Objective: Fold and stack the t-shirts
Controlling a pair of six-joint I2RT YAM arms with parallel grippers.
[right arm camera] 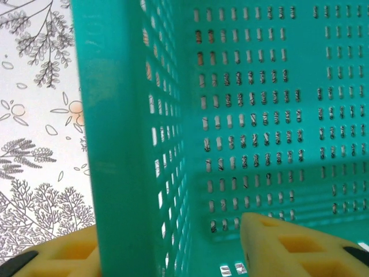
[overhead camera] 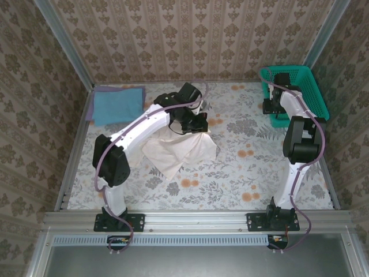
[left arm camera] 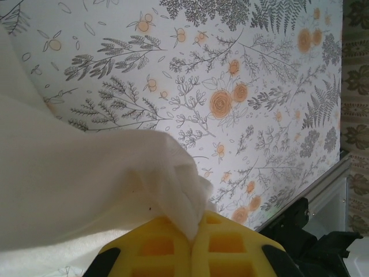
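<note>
The off-white t-shirt [overhead camera: 179,151] hangs bunched from my left gripper [overhead camera: 193,118] above the middle of the table, its lower part resting on the cloth. In the left wrist view, a pinch of this shirt [left arm camera: 86,184] is caught where the yellow fingers meet, with the left gripper [left arm camera: 196,231] shut on it. The light blue t-shirt [overhead camera: 118,104] lies folded flat at the back left corner. My right gripper [overhead camera: 274,107] is at the teal basket's near-left wall. It [right arm camera: 173,248] stands open astride that wall [right arm camera: 115,144], one finger outside and one finger [right arm camera: 288,245] inside with a gap.
The teal mesh basket [overhead camera: 311,86] sits at the back right corner. A floral tablecloth [overhead camera: 242,161] covers the table, and patterned walls close it in at the back and both sides. A metal rail [overhead camera: 196,219] runs along the near edge.
</note>
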